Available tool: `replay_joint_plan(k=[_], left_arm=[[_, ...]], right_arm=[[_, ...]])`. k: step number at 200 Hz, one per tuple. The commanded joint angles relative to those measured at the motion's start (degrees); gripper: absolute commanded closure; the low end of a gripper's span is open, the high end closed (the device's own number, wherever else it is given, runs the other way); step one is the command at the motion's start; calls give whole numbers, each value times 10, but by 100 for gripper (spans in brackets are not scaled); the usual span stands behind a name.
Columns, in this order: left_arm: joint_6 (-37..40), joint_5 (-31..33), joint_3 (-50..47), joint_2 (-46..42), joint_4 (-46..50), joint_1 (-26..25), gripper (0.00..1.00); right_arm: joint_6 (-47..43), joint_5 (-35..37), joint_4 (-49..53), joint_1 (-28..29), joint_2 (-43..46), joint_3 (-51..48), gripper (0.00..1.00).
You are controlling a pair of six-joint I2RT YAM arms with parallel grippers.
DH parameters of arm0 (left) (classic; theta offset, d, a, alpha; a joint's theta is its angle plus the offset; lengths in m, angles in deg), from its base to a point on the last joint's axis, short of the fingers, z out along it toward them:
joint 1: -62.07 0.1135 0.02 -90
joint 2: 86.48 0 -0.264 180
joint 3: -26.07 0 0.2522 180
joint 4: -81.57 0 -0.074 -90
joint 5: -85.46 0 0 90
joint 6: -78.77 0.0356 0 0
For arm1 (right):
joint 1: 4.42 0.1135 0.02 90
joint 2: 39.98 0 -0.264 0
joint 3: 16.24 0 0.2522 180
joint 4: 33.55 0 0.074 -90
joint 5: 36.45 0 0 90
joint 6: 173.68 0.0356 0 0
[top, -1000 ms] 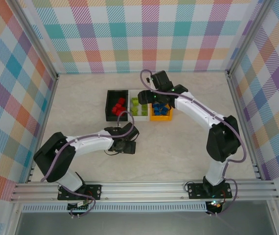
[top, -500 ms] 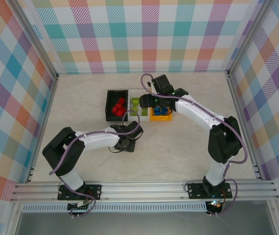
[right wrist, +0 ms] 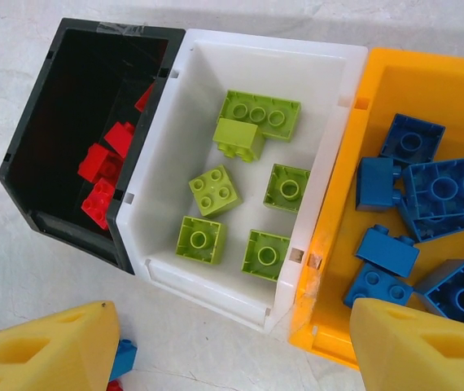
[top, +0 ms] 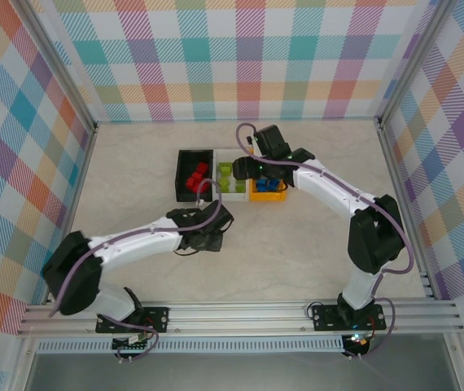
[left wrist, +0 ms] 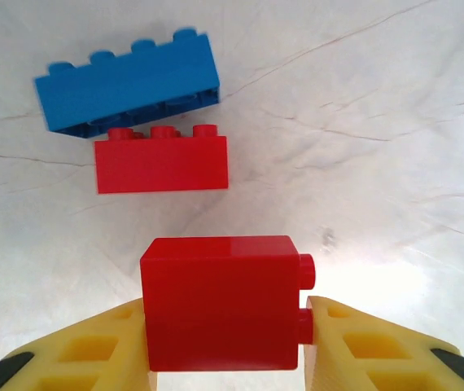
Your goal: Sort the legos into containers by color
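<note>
My left gripper (left wrist: pixel 225 326) is shut on a square red lego (left wrist: pixel 222 303), its studs pressed against the right finger. Just beyond it on the table lie a long red lego (left wrist: pixel 160 163) and a long blue lego (left wrist: pixel 128 81), side by side. In the top view this gripper (top: pixel 205 236) sits below the containers. My right gripper (right wrist: pixel 232 350) hangs open over the near edge of the white container (right wrist: pixel 207 277), which holds several green legos (right wrist: pixel 214 191). The black container (right wrist: pixel 28 138) holds red legos (right wrist: pixel 102 175); the orange-yellow container (right wrist: pixel 338 269) holds blue legos (right wrist: pixel 427 187).
The three containers (top: pixel 232 175) stand in a row at the table's middle back. A blue lego (right wrist: pixel 122 358) peeks out beside my right gripper's left finger. Aluminium frame rails and chequered walls close in the table on all sides.
My left gripper has closed on the square red lego, and the left arm's elbow has swung out to the left. The right gripper has shifted slightly over the containers and stays open.
</note>
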Motion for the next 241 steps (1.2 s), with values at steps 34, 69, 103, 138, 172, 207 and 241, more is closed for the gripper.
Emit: replay_joint_plan(k=[34, 69, 103, 138, 172, 207, 241], left_arm=[[48, 35, 124, 27, 12, 132, 58], [71, 44, 248, 167, -6, 189, 58], [71, 46, 333, 263, -2, 220, 58], [65, 45, 389, 313, 20, 230, 45], [54, 28, 358, 268, 16, 226, 14], [45, 19, 243, 145, -1, 168, 8], [13, -5, 104, 60, 0, 94, 7]], right_arm=[[21, -1, -21, -13, 37, -30, 25], [24, 1, -20, -16, 55, -51, 25], [25, 1, -25, -16, 76, -77, 25], [28, -1, -32, -16, 91, -96, 25], [29, -6, -36, -15, 101, -105, 23], [28, -2, -40, -16, 108, -117, 23], [31, -3, -48, -17, 102, -130, 23]])
